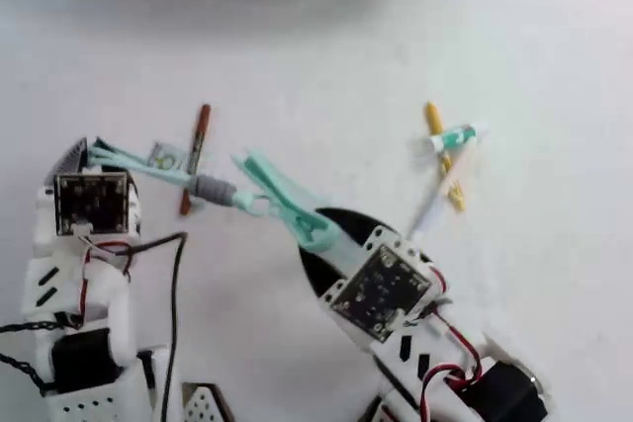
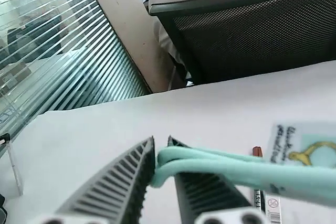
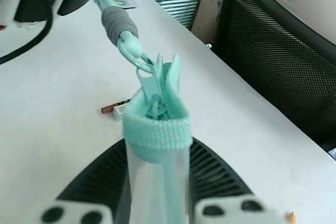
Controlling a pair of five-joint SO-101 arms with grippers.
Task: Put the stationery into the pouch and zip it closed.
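Bright, even daylight washes the white desk [image 1: 316, 56] almost to glare in the high view, and the shadows on it are faint and soft. In the left wrist view the light comes through slatted blinds [image 2: 47, 51], while the mesh chair [image 2: 252, 30] beyond is dark.

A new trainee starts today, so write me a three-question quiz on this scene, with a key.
1. True or false: the brown pen is inside the pouch.
2. What is the left gripper shut on? A) a pen B) the strap C) nothing
3. Fill in: the yellow pen lies nearer the ___ arm.

Key: 1 false; 2 B; 3 right.
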